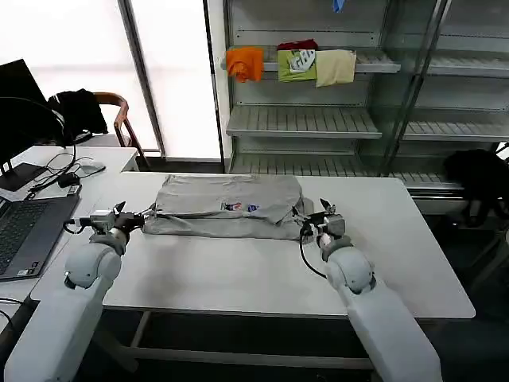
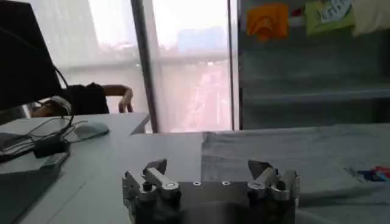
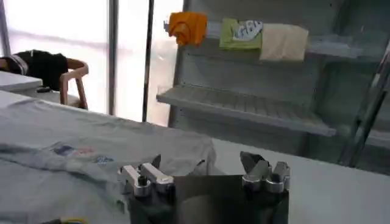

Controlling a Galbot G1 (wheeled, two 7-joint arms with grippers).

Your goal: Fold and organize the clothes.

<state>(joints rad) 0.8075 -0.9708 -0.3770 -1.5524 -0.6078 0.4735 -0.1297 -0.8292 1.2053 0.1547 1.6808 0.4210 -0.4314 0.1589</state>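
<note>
The clothes are one light grey shirt [image 1: 227, 205], partly folded into a wide band across the middle of the white table [image 1: 262, 270], its small coloured print facing up. My left gripper [image 1: 131, 213] sits at the shirt's left end, just off the cloth. In the left wrist view that gripper [image 2: 209, 169] is open and holds nothing, with the shirt [image 2: 292, 155] beyond it to one side. My right gripper [image 1: 316, 213] rests at the shirt's right end. It is open [image 3: 203, 163], with a corner of the shirt [image 3: 73, 140] lying just past its fingers.
An open laptop [image 1: 24, 231] with cables lies on the desk to the left. The shelf [image 1: 302, 119] behind the table carries small orange [image 1: 245, 62], green and cream garments. A chair [image 1: 119, 111] holds a black garment, and another black garment [image 1: 477, 171] sits at the right.
</note>
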